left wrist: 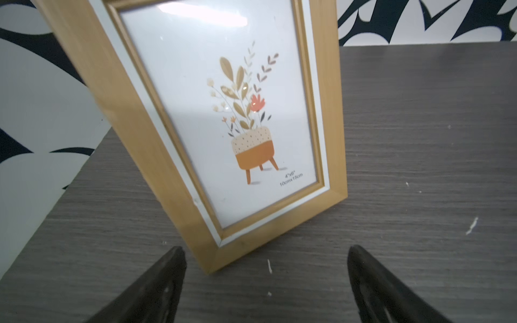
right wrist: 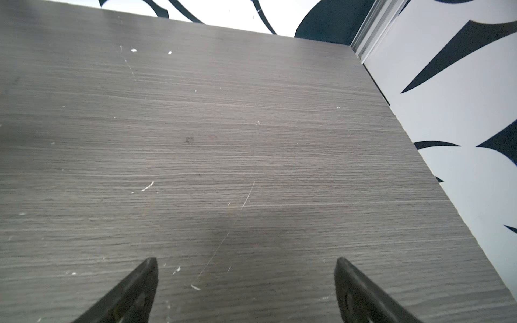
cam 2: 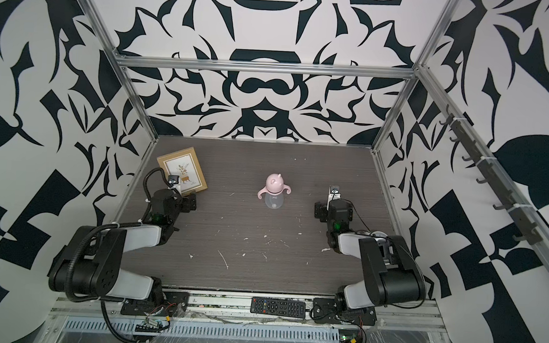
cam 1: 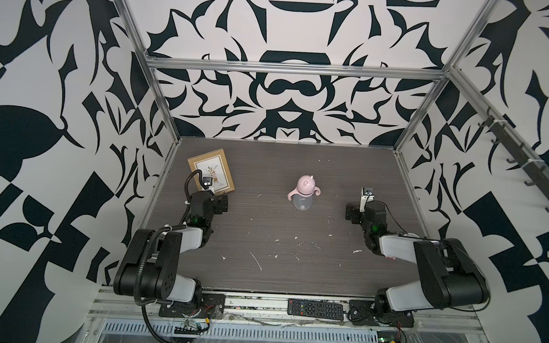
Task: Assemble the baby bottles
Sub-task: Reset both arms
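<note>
Wood makes up the frame, which stands propped at the far left of the desk. The left jaws hang wide open just in front of its near lower corner, holding nothing. That is the first hazard, in my judgement: a forward or sideways swing of this arm could catch the corner and tip the frame flat or shove it along the desk.

In the middle of the desk the bottle stands upright on its clear body, with the pink eared cap on top and the two-handled ring beneath it, well apart from both arms. It looks fully put together, so little or nothing seems left to do. Tall, light and narrow at the base, it would probably topple at a glancing touch, and a loosely pressed cap could pop off in the fall. Whether the parts are seated tight cannot be told from here.

On the right, the right jaws are likewise spread wide and empty, over bare desk near the right wall. A reach toward the bottle with the jaws this far apart could clip a handle. Along the near edge lies a remote, seemingly outside the arms' likely path.

Readable writing is scarce. The print in the frame carries 4"x6" and, beneath it, 10cmx15cm. A faint mark shows on the bottle's body, too small to read, and the remote's key legends are too small as well.
</note>
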Available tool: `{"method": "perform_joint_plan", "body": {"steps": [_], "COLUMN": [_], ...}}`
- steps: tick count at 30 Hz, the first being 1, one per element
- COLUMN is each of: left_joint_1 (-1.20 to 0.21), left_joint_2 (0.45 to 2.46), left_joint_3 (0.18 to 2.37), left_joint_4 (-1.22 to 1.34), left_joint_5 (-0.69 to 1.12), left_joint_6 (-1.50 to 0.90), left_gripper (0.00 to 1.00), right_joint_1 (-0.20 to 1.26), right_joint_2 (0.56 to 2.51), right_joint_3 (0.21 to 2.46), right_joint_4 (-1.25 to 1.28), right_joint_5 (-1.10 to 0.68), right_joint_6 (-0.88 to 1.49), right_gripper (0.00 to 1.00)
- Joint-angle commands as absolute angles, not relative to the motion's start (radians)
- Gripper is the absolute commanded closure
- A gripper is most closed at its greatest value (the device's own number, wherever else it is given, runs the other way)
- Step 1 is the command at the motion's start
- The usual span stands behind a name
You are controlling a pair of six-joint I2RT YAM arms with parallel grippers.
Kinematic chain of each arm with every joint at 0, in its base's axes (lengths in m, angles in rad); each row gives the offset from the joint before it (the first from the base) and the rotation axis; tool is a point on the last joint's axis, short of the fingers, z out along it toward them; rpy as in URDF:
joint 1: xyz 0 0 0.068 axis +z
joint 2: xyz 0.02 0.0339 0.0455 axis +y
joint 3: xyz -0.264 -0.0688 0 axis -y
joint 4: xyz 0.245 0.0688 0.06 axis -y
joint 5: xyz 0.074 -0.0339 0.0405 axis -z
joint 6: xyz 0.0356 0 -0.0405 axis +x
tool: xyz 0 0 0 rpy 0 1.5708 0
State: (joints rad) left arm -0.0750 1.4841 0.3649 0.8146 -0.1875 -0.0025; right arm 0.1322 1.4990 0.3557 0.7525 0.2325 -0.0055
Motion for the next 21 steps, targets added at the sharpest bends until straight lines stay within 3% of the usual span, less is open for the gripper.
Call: {"method": "perform_joint_plan", "body": {"steps": [1, 5, 21], "left_joint_1": [-0.048, -0.043, -0.043], "left_joint_2": [1.597, 1.566, 1.564], "left_joint_3": [0.278, 0.363, 0.364], "left_joint_4": [1.159, 0.941, 0.936], "left_joint_5": [-0.116, -0.099, -0.096], "left_joint_6": [-0.005, -0.017, -0.017], "left_gripper": [0.04, 0.01, 0.01], "right_joint_1": [0.129, 0.124, 0.123], "right_joint_2": [1.578, 1.564, 1.564], "right_joint_3": [0.292, 0.349, 0.35], "right_joint_4": [1.085, 0.944, 0.937], "right_joint_5": [0.233, 0.278, 0.313], "right_joint_6": [-0.041, 0.0, 0.011], "right_gripper": [0.01, 0.01, 0.01]}}
